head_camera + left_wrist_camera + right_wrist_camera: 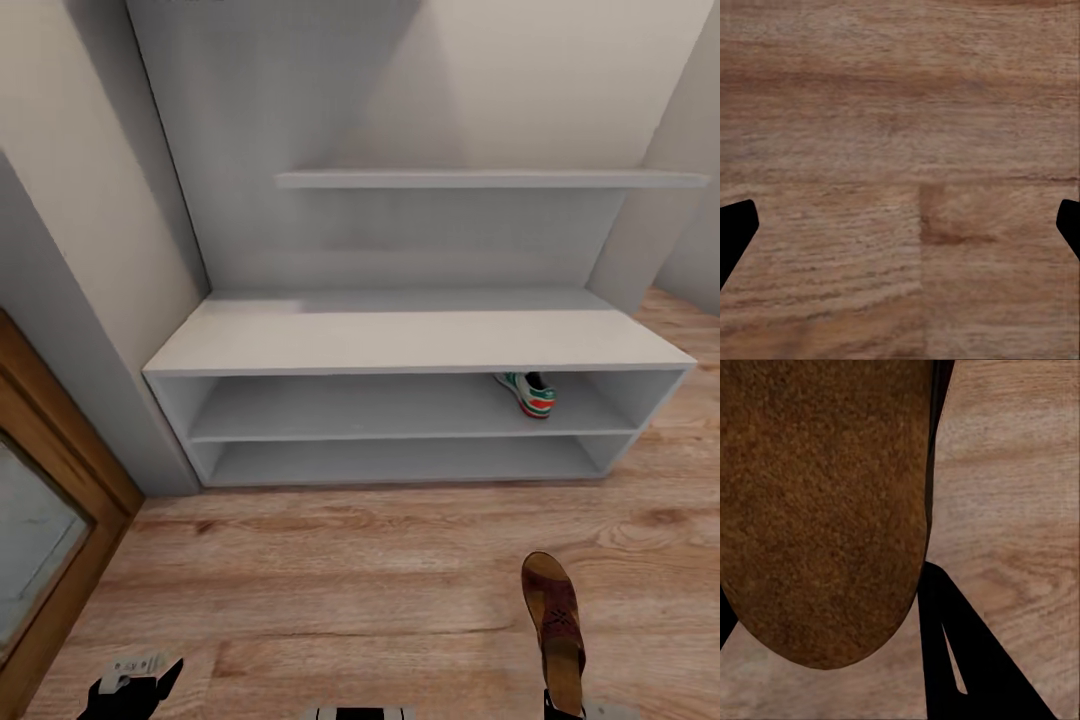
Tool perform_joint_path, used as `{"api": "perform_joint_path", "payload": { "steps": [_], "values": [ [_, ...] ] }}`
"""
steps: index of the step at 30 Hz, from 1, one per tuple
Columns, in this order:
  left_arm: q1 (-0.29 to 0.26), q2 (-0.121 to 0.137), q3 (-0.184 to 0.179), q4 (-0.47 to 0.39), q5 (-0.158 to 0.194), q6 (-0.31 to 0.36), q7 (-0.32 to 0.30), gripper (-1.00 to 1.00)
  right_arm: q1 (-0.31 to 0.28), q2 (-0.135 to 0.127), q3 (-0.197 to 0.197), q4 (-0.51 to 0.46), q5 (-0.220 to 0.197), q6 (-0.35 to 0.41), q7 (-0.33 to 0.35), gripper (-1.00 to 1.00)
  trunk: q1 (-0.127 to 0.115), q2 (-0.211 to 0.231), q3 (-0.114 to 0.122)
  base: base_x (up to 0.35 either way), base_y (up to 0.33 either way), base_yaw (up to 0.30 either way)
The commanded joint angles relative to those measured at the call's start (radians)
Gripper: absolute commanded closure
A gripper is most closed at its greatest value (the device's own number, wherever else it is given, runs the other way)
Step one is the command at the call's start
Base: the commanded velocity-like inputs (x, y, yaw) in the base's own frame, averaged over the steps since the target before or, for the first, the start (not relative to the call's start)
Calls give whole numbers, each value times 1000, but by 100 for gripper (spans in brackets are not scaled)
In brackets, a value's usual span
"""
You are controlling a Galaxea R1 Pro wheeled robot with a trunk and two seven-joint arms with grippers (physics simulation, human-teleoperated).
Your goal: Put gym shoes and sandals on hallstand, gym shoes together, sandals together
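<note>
Idling over bare wood-plank corridor floor (900,112), your left pincer (900,232) is spread. One cream-white, green-striped gym shoe (527,392) sits at the white two-shelf hallstand's (410,343) upper shelf, right end. Your right pincer (832,645) pinches the flat brown sandal (555,618), its long axis toward the rack.

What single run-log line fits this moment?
right gripper: holding sandal | left gripper: open | gym shoe: on hallstand
</note>
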Motion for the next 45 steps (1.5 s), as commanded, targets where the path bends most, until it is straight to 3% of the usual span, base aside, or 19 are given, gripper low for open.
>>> {"api": "perform_joint_path", "payload": {
  "steps": [1, 24, 45],
  "values": [
    [-1, 0, 2, 2, 9, 1, -9, -100, -1, 0, -2, 1, 2, -3, -5, 100, -1, 0, -1, -230, 232, 0],
    [-1, -1, 3, 2, 12, 1, -9, -100, -1, 0, -1, 0, 1, -1, -5, 100, -1, 0, -1, -42, 47, 0],
    [-1, -1, 1, 2, 7, -1, -9, -100, -1, 3, -1, -1, 0, -1, -6, 100, -1, 0, -1, -2, 170, 0]
  ]
}}
